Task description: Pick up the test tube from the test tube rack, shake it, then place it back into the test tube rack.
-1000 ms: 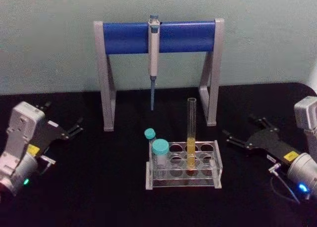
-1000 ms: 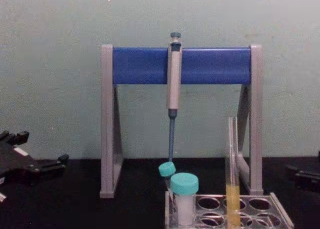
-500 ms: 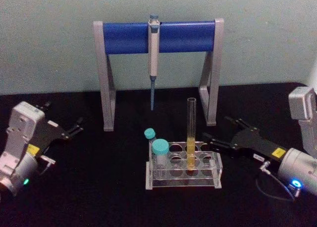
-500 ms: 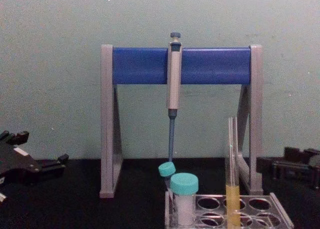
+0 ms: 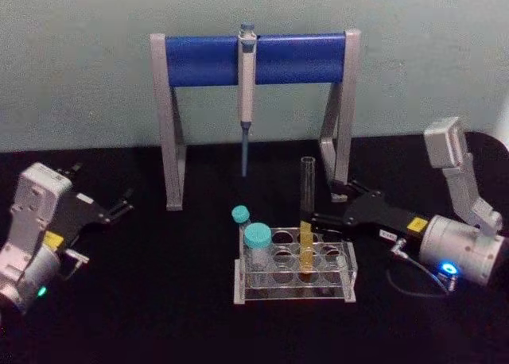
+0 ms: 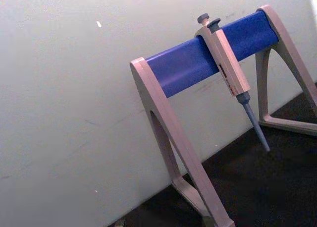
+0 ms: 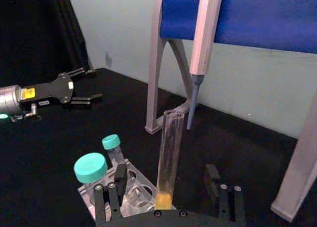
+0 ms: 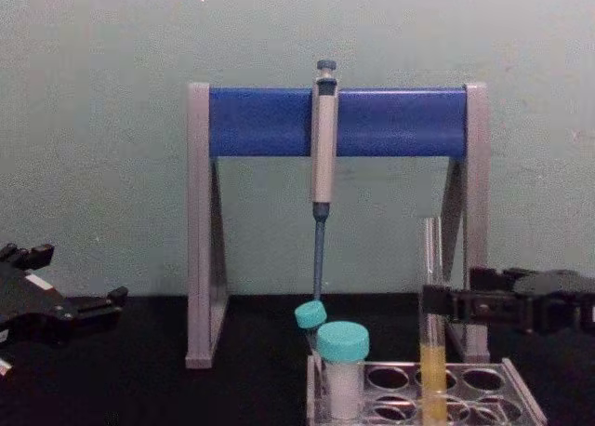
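Black table (image 5: pixel 159 308): right claw (image 5: pixel 324 205) wide open, flanking test tube (image 5: pixel 307 185) (upright in test tube rack (image 5: pixel 291 293)); left claw (image 5: pixel 122 206) open, idle.

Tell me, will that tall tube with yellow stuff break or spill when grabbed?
The test tube looks like thin clear glass, so it is probably fragile and slippery between the open jaws of the right gripper. Its top is open, so the liquid could spill if tipped. Tall and narrow, it likely topples without the test tube rack.

left hand (image 5: pixel 119 207): black fingers, grey housing, yellow label, green LED
right hand (image 5: pixel 324 207): black fingers, grey housing, yellow label, blue LED
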{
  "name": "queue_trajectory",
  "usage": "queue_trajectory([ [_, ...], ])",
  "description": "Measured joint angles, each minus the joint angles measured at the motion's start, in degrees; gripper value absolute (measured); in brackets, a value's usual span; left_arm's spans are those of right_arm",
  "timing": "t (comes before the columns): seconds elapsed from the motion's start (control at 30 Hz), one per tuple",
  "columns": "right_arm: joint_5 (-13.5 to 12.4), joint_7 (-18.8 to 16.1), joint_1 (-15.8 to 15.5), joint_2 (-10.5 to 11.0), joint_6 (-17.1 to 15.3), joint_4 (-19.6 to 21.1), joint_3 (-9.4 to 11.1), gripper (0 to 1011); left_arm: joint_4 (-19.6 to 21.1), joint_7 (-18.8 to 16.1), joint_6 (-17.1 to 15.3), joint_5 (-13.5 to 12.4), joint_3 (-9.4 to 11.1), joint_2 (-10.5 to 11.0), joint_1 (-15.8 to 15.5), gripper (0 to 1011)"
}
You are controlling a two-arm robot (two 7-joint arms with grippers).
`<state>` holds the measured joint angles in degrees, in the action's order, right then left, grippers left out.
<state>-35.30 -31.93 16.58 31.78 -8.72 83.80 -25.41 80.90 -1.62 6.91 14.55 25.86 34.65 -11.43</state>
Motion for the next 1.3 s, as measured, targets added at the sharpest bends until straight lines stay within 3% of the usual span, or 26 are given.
queue_trajectory([
  [0.2, 0.8, -1.9, 4.4, -1.7, -0.7, -4.8, -2.5, 1000, 0.0, 0.0, 0.0, 0.0, 0.0, 0.0, 0.0, 1010],
  [0.5, 1.3, -3.1, 7.8, -3.5, -0.7, -9.1, -4.4, 1000, 0.0, 0.0, 0.0, 0.0, 0.0, 0.0, 0.0, 1010],
  [1.13, 1.2, -3.5, 8.4, -4.0, -0.2, -9.9, -4.7, 1000, 0.0, 0.0, 0.0, 0.0, 0.0, 0.0, 0.0, 1010],
  [1.3, 1.2, -3.4, 8.4, -4.0, -0.2, -9.9, -4.7, 897, 0.0, 0.0, 0.0, 0.0, 0.0, 0.0, 0.0, 1010],
])
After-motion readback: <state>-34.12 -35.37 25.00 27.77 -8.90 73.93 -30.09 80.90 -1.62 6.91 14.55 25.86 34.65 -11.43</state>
